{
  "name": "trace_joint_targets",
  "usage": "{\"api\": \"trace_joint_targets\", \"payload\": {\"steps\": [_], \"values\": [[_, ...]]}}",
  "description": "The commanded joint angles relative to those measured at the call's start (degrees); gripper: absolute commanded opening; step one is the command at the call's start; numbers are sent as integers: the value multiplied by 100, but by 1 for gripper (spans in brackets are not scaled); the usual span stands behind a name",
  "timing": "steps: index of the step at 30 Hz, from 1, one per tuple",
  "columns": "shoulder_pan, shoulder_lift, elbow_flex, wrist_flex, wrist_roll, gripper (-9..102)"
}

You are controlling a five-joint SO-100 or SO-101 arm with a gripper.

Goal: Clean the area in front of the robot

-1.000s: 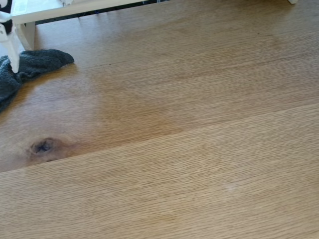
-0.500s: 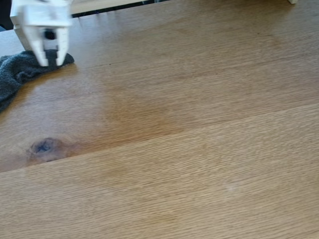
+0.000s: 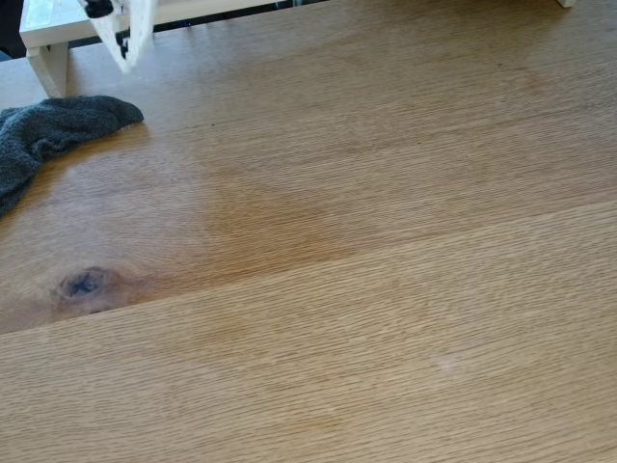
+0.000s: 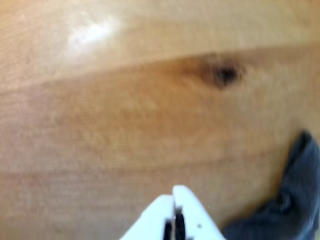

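The work surface is a light-oak tabletop (image 3: pixel 386 289) built of wide planks with fine grain running roughly left to right in the fixed view. A plank seam crosses the fixed view diagonally, rising from the lower left toward the right edge. A dark knot (image 3: pixel 84 284) sits just above this seam near the left edge; the same knot (image 4: pixel 223 74) appears blurred in the upper right of the wrist view. A small pale streak (image 3: pixel 445 364) marks the lower plank, well apart from the knot. A broad, slightly darker patch of wood lies near the centre of the upper plank. In the wrist view, a bright glare spot shows at the upper left of the wood.

A dark grey cloth (image 3: pixel 53 130) lies crumpled on the tabletop at the left edge of the fixed view, near the top. In the wrist view the cloth (image 4: pixel 290 200) occupies the lower right corner.

A white frame (image 3: pixel 58 34) stands along the far edge of the table, with one leg resting just behind the cloth.

The white gripper (image 3: pixel 130 53) is positioned at the top left of the fixed view, above the cloth and clear of it. In the wrist view the gripper (image 4: pixel 175 192) enters from the bottom edge with its fingertips pressed together, holding nothing.
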Motion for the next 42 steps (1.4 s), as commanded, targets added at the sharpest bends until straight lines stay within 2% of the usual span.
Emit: {"api": "trace_joint_targets", "payload": {"steps": [1,7,11,19,29,42], "values": [[-18,1811,747,580,-123,0],[185,4465,2663,1556,-826,0],[193,5071,3604,2347,-1248,0],[0,5142,4887,1951,-1415,0],[-457,5142,4737,1969,-1424,0],[-457,5142,4737,1969,-1424,0]]}}
